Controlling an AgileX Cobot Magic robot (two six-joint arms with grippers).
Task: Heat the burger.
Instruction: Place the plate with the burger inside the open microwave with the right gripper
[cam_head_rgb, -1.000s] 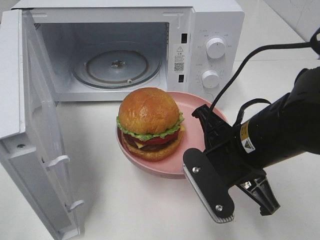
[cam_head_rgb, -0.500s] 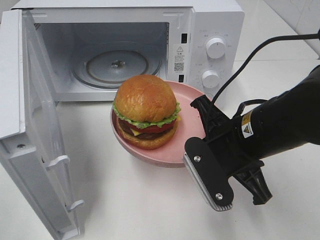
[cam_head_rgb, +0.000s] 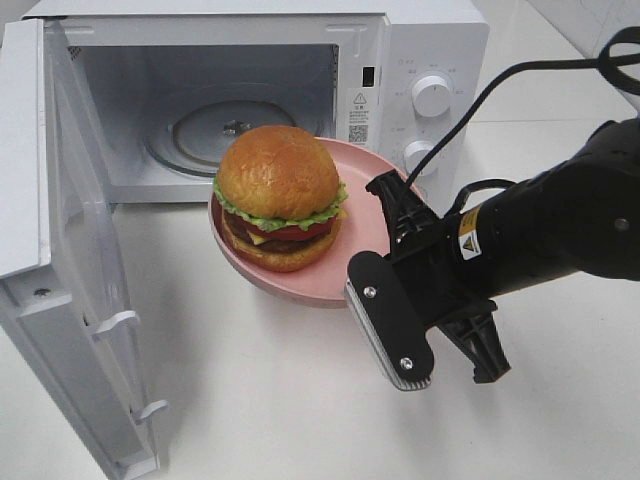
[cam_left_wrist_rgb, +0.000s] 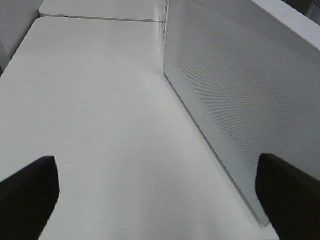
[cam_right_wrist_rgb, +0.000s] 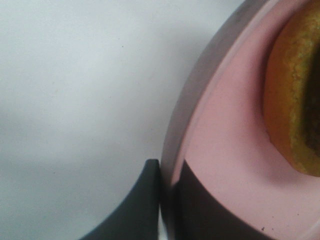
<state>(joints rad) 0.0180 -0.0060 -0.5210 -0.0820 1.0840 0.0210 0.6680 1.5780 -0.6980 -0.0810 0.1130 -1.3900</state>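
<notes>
The burger, with a glossy brown bun, lettuce and tomato, sits on a pink plate held in the air just in front of the open microwave. My right gripper is shut on the plate's right rim. The right wrist view shows its two dark fingers pinching the pink plate's rim, one above and one below, with the burger's bun beyond. My left gripper stands open over bare table, holding nothing, beside a white perforated panel of the microwave.
The microwave door swings wide open at the left. A glass turntable lies inside the cavity. Two knobs sit on the control panel behind the plate. The right arm's black cable arcs above the white table.
The right gripper has carried the plate and burger up and to the left, closer to the microwave's opening. The grip on the rim has not changed.
</notes>
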